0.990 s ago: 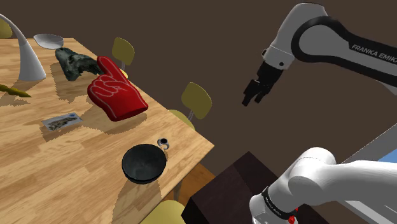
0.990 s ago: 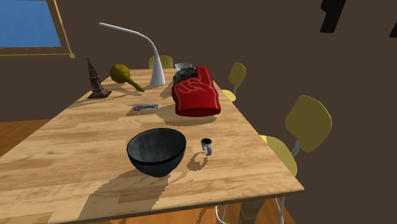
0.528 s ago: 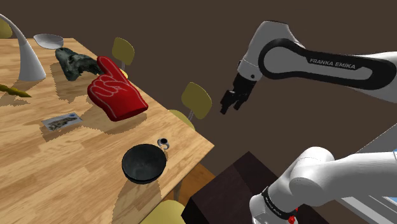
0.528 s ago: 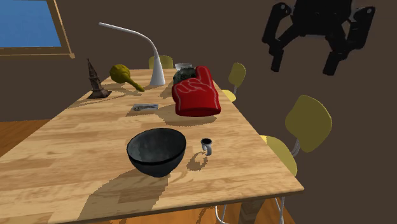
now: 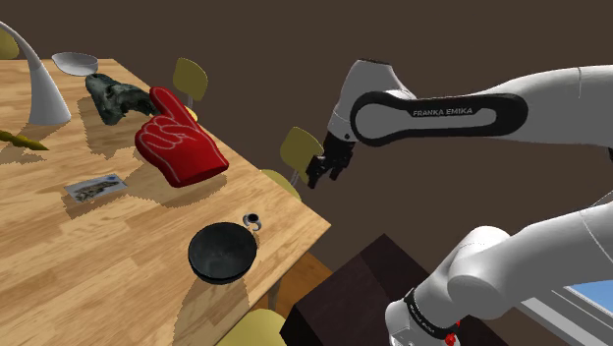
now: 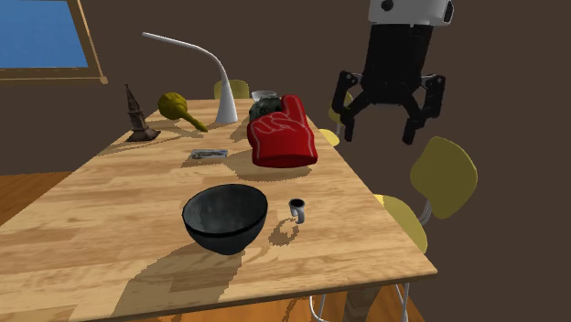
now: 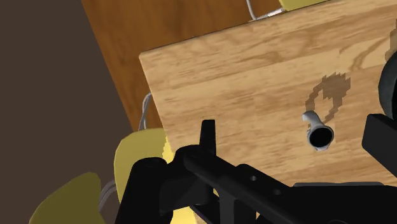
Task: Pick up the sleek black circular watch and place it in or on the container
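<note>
The watch (image 5: 252, 219) is a small grey band with a dark round face, standing on edge on the wooden table (image 5: 59, 256) near its corner. It also appears beside the bowl (image 6: 296, 209) and ahead of the fingers (image 7: 318, 133). A black bowl (image 5: 223, 253) sits just next to the watch (image 6: 225, 218). My gripper (image 5: 319, 177) hangs open in the air off the table's edge, above a yellow chair, higher than the watch and to the shoulder view's right of it. Its fingers are spread wide (image 6: 375, 131) with nothing between them (image 7: 291, 127).
A red foam hand (image 5: 182, 147) lies mid-table, with a white lamp (image 5: 39, 84), a dark lumpy object (image 5: 113, 96), a pale dish (image 5: 74, 64) and a card (image 5: 95, 187) farther along. A gourd (image 6: 178, 108) and tower figurine (image 6: 135, 114) stand at the far end. Yellow chairs (image 6: 444, 178) line the table's edge.
The arm has swung down and toward the shoulder view's left, bringing the gripper closer to the table's edge. The fingers stay open. Nothing on the table moved.
</note>
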Robot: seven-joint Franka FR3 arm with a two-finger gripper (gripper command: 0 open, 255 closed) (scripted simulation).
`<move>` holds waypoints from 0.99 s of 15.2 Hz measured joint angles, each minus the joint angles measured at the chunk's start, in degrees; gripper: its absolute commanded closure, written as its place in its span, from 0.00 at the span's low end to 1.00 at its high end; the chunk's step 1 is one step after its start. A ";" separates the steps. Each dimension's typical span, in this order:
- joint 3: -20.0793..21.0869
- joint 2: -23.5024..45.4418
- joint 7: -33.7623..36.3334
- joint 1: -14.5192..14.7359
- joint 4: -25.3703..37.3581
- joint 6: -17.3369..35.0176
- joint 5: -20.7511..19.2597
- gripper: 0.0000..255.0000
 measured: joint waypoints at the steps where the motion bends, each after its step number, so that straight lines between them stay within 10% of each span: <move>1: 0.90 2.21 0.88 0.36 0.41 1.81 0.03 0.00; 15: 5.99 33.02 11.30 3.39 13.00 19.22 -8.93 0.00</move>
